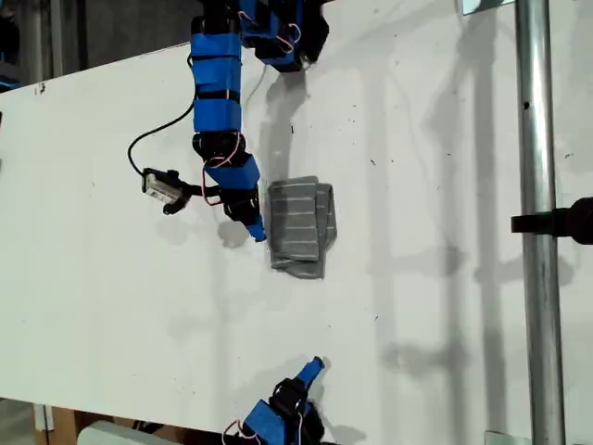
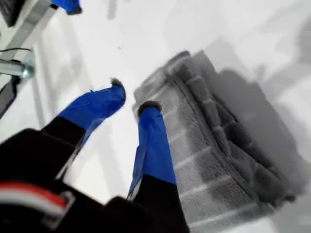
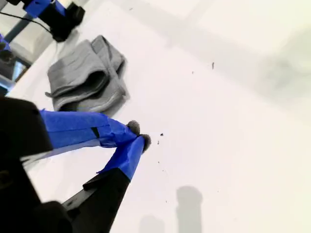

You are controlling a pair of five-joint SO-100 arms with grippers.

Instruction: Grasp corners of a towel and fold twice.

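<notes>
Two blue-taped arms are seen, one stretched out, one drawn back.

My first claw (image 2: 130, 97) is held low on the extended arm with jaws slightly parted, gripping nothing. My second claw (image 3: 139, 134) is kept closed and empty near the exterior view's bottom edge.

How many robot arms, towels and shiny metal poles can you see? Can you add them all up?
Blue robot arms: 2, with my first gripper by the cloth and my second gripper near the exterior view's bottom edge.
Grey striped towel: 1, folded.
Metal pole: 1.
Total: 4.
</notes>
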